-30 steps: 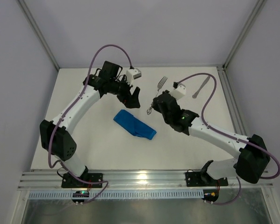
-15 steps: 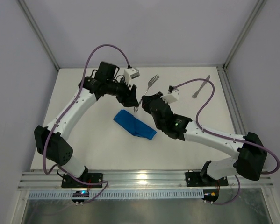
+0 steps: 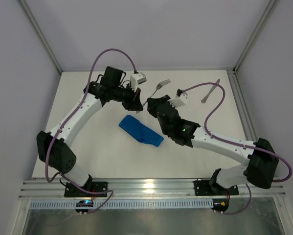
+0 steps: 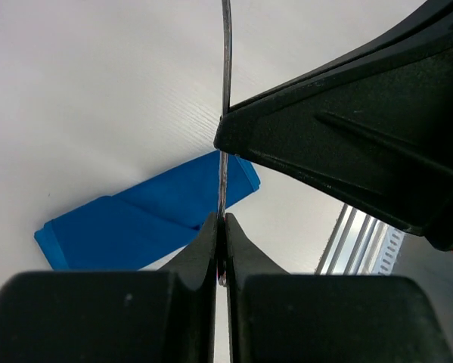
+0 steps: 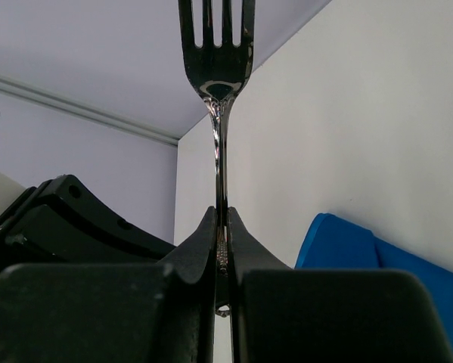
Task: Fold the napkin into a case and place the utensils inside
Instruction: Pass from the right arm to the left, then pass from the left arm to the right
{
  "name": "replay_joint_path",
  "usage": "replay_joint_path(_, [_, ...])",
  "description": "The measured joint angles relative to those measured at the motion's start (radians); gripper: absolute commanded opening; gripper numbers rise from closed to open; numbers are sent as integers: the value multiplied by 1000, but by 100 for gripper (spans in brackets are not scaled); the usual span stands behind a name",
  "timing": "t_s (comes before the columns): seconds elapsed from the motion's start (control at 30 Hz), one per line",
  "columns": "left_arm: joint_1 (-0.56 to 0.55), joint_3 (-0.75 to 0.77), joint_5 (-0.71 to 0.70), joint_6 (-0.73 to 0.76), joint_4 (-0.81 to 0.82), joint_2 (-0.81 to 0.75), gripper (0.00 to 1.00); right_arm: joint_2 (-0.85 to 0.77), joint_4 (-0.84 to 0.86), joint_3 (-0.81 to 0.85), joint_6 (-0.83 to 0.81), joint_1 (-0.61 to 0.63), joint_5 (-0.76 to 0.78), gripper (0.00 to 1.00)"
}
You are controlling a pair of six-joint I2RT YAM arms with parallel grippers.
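While clenched by left end effector [image 4: 220,224] and right end effector [image 5: 221,219], fork [image 3: 159,87] aslant, tines far-right.

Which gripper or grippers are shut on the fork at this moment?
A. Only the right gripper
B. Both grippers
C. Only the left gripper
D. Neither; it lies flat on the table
B: each wrist view shows the handle of the fork pinched between that arm's own fingers, so the left gripper and the right gripper both clamp it, just beyond the folded blue napkin.
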Motion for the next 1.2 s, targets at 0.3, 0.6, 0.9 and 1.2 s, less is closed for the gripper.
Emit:
replay_joint_path(0.3, [4,-9,-11,18,-8,0,0,-34,43,-53,-207,1,-72,54])
replay_joint_path(0.6, [15,-45,18,202,-174,4,0,-380,-223,-103,-827,5,-337,66])
replay_joint_path(0.9, [14,-44,39,488,-477,19,0,-315,-443,-5,-1680,122,-542,65])
replay_joint_path(1.2, [14,-57,61,617,-536,63,0,-25,-474,84,-2020,148,-541,57])
